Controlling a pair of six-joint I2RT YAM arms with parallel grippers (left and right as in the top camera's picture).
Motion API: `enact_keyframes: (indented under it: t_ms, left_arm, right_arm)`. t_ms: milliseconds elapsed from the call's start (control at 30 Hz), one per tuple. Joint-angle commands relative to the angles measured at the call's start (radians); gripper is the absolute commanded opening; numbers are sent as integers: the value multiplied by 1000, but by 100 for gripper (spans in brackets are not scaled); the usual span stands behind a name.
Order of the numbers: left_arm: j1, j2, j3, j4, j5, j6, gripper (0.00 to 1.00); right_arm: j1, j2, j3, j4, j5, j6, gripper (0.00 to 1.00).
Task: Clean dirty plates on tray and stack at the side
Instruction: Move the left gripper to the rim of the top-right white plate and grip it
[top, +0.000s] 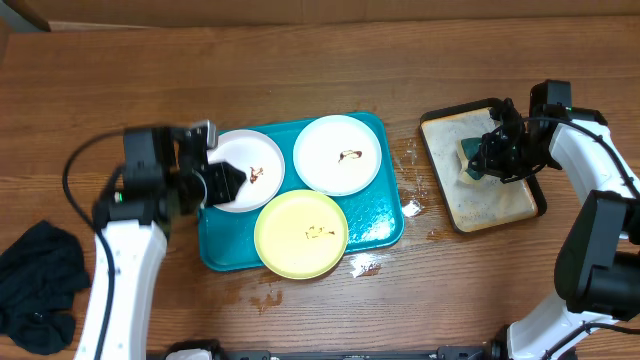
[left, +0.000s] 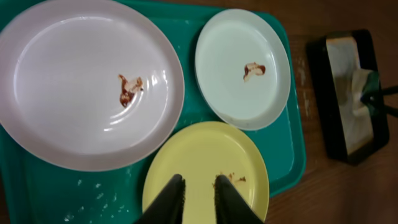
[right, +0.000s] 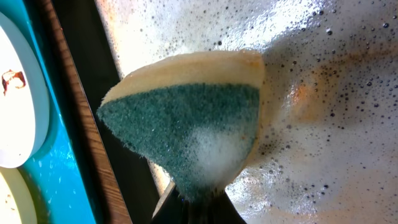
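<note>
Three plates lie on the turquoise tray (top: 385, 215): a white plate (top: 258, 158) at the left with a brown smear, a white plate (top: 338, 153) at the back right with a smear, and a yellow plate (top: 300, 233) at the front. My left gripper (top: 228, 182) hovers above the left plate's left side. In the left wrist view its fingers (left: 199, 183) stand a narrow gap apart with nothing between them, well above the yellow plate (left: 205, 155). My right gripper (right: 199, 202) is shut on the green-and-yellow sponge (right: 186, 118) over the soapy tray.
The black-rimmed soapy tray (top: 500, 200) sits right of the turquoise tray. Water drops spot the wood between them and in front. A dark cloth (top: 35, 285) lies at the front left of the table.
</note>
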Motion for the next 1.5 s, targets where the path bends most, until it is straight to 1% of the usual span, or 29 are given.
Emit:
enact_keyframes:
  t_ms: [0, 33, 67, 167, 200, 233, 267, 300, 367, 400, 467, 600, 633, 700, 767, 833, 933, 967, 1033, 1067, 1133, 1200, 1267, 1333, 1467]
  left_arm:
    - [-33, 104, 132, -42, -71, 21, 23]
    - [-46, 135, 163, -56, -88, 24, 28]
    - [-61, 164, 189, -66, -108, 26, 30]
    - [-114, 251, 249, -74, -129, 66, 24]
    - [-132, 277, 263, -71, -130, 76, 25]
    - [-153, 307, 276, -69, -134, 84, 31]
    - [-175, 336, 287, -63, -150, 83, 39]
    - [-190, 357, 294, -60, -167, 83, 39]
    - [-232, 421, 317, -55, -189, 83, 30]
    - [-248, 449, 332, -56, -188, 83, 30]
    - [-284, 507, 365, -59, -198, 68, 32]
    - [-334, 588, 420, -51, -206, 36, 31]
    - [-343, 607, 438, -50, -206, 29, 33]
    - [-354, 644, 480, -48, -206, 18, 40]
    - [-355, 675, 515, -52, -206, 2, 41]
    - [-353, 701, 542, -55, -207, -24, 36]
    - [-341, 734, 567, -56, -211, -72, 39]
    - [-338, 742, 573, -57, -224, -90, 36]
    - [-333, 753, 579, -60, -281, -158, 26]
    - [-333, 756, 579, -59, -296, -174, 25]
    - [-333, 757, 579, -60, -325, -203, 27]
    - [-335, 757, 579, -77, -392, -254, 25]
    - [-336, 758, 579, -84, -420, -263, 34]
    - [-335, 758, 579, -81, -419, -247, 39]
    - [-334, 761, 579, -73, -412, -223, 44]
  right_arm:
    - [5, -30, 26, 2, -18, -3, 4]
    - [5, -30, 26, 3, -18, -3, 4]
    - [5, -30, 26, 3, -18, -3, 4]
    - [5, -30, 26, 3, -18, -3, 4]
    - [5, -30, 26, 3, -18, -3, 4]
    - [5, -30, 26, 2, -18, -2, 4]
    - [5, -30, 26, 0, -18, -2, 4]
    - [5, -30, 26, -1, -18, -2, 4]
    - [5, -30, 26, -3, -19, -2, 4]
    - [5, -30, 26, -4, -19, -2, 4]
    - [5, -30, 26, -5, -26, -2, 4]
    - [5, -30, 26, -5, -37, -2, 4]
    - [5, -30, 26, -6, -37, -2, 4]
    - [5, -30, 26, -10, -37, -2, 4]
    - [5, -30, 26, -13, -37, -2, 4]
    - [5, -30, 26, -14, -37, -2, 4]
    - [5, -30, 26, -16, -37, -2, 4]
    - [5, -30, 26, -16, -37, -2, 4]
    - [5, -30, 26, -16, -37, -2, 4]
    - [5, -30, 26, -16, -37, -2, 4]
    - [5, -30, 26, -16, -37, -2, 4]
    - [5, -30, 26, -16, -37, -2, 4]
    - [5, -30, 26, -17, -37, -2, 4]
    - [5, -30, 26, -17, -37, -2, 4]
    - [5, -30, 26, -19, -37, -2, 4]
